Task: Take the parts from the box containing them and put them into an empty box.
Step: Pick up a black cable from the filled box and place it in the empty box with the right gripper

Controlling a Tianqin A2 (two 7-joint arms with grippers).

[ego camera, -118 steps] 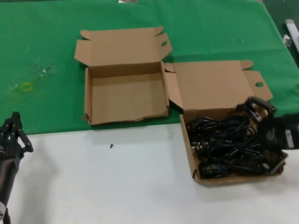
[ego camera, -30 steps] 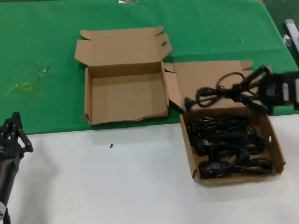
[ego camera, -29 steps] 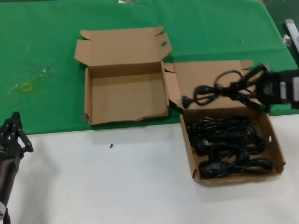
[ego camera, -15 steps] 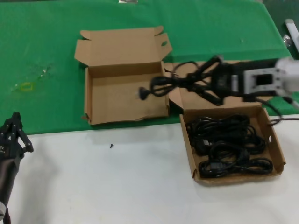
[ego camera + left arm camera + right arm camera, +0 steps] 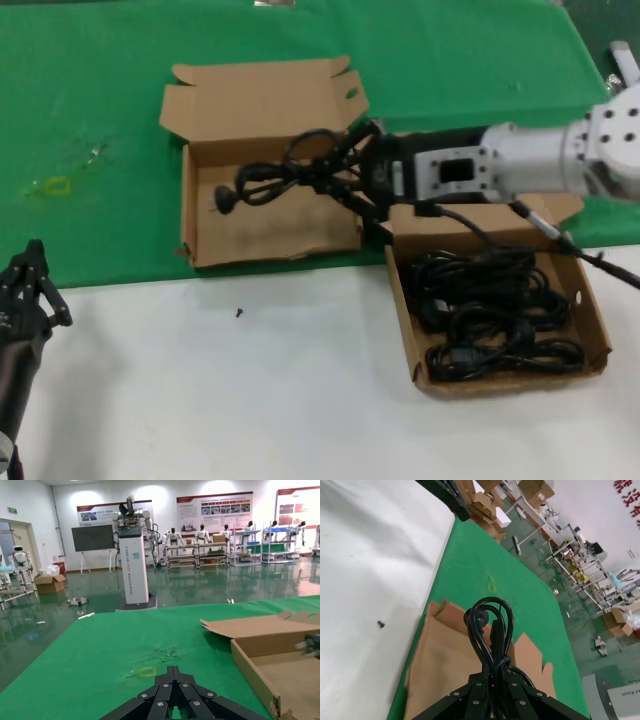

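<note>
Since the earlier frames we see that the right gripper (image 5: 345, 175) has carried one power cord (image 5: 275, 178) leftwards, away from the box containing them (image 5: 400, 310), and now holds it above the empty box (image 5: 200, 215). Its jaws are pinching the cord bundle. The other parts (image 5: 490, 310) lie in their box on the worktop (image 5: 250, 400). The left gripper (image 5: 30, 290) waits at the near left, its jaws pressed together.

White table (image 5: 250, 390), green mat (image 5: 90, 100), two cardboard boxes (image 5: 265, 215), small screw (image 5: 238, 312)
</note>
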